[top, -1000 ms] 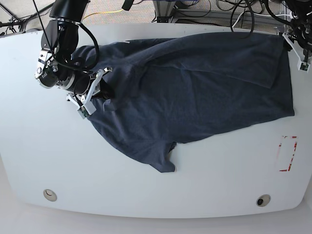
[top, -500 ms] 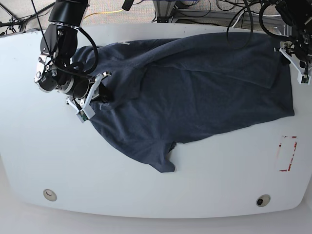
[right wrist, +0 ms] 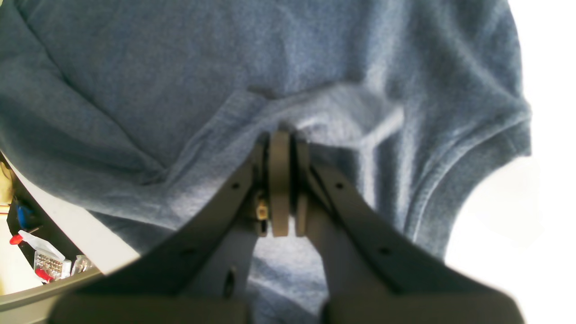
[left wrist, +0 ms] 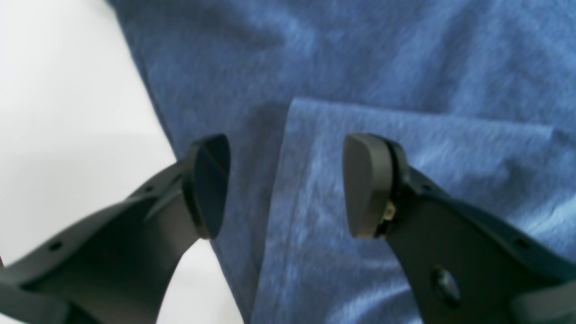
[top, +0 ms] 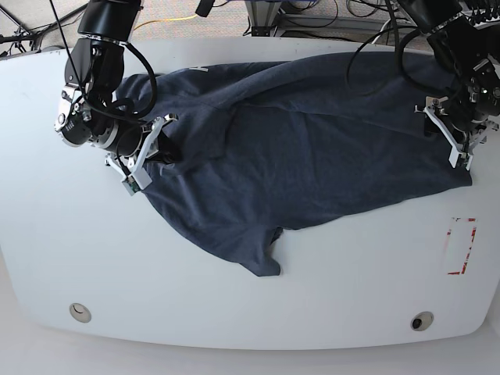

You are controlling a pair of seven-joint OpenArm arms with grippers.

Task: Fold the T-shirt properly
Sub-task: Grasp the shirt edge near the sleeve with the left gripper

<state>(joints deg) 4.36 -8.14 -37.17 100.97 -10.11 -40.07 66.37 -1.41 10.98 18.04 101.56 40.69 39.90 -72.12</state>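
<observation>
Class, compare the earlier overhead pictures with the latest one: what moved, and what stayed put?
The left gripper swung in from the table's far corner over the T-shirt's hem edge, jaws open, holding nothing. The right gripper drew its pinched cloth slightly outward, stretching that side. It stayed shut on the T-shirt, and the sleeve nearest the camera lay unchanged.

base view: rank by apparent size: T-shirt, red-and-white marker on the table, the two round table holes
1. T-shirt, by far the largest
2. red-and-white marker
3. The two round holes: look about alike, not ranked apart
</observation>
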